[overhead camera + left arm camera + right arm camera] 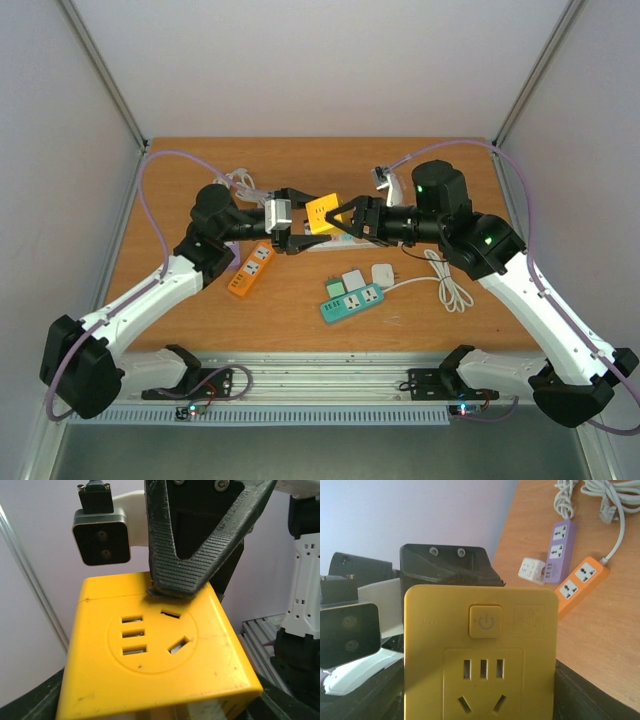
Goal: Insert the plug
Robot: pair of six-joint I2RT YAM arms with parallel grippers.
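Top external: above the counter (300, 165), a yellow cube (322, 213) hangs between the left pincer (300, 223) and the right pincer (343, 220). No plug can be made out in the cube.

Left wrist: the left pincer clamps the cube, and a right finger (200, 545) touches its far edge.

Right wrist: the cube fills the jaws, but the grip is unclear.

This is probably a handover. Next, one pincer must let go cleanly.

Wooden table (300, 310), brown top, stood enclosed by plain white walls (320, 60) on three sides; aluminium corner posts (105, 75); lighting was soft, even.
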